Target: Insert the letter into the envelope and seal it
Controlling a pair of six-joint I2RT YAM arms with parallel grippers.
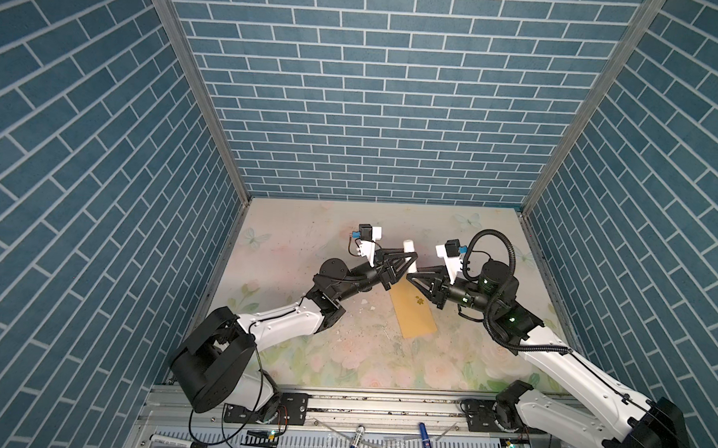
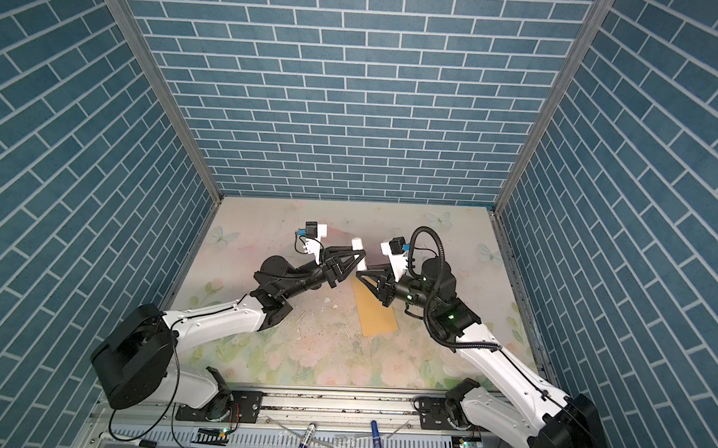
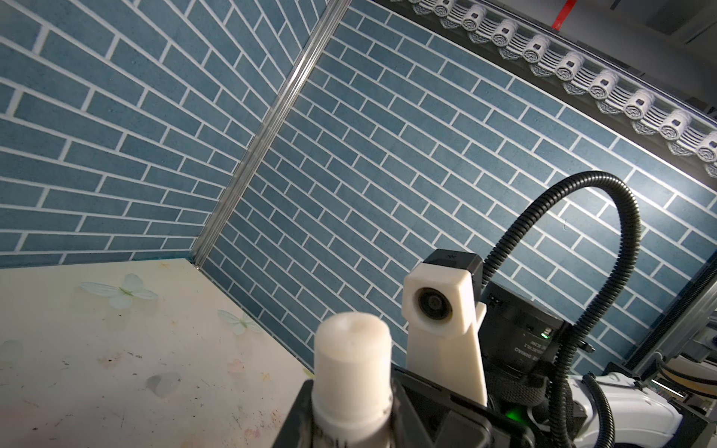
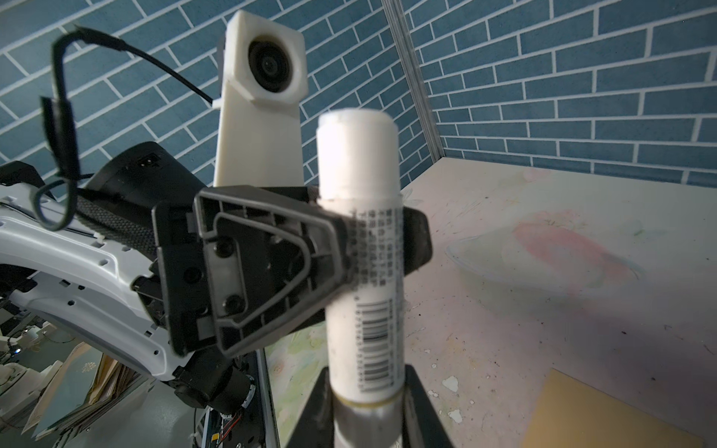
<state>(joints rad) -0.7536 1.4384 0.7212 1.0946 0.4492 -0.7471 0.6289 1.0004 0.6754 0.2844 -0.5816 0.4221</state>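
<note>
near the tan envelope [image 1: 411, 314], a smooth cylindrical glue stick [image 4: 368, 310]

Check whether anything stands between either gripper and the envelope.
Nothing visible lies on the envelope, but the left gripper and right gripper both have jaws closed around a glue stick, held at different points along its length.

Robot lab test booth; blue brick-print walls [image 1: 380, 88]; aluminium rail [image 1: 382, 413]; floral tabletop [image 1: 343, 357]

Both arms reach inward with bent elbows, and their grippers meet tip to tip. The right gripper [image 1: 411, 276] clamps the lower body of an upright glue stick [image 4: 357, 155]. The left gripper [image 1: 413, 261] grips it higher up from the opposite side, jaws pressed against both sides.
</note>
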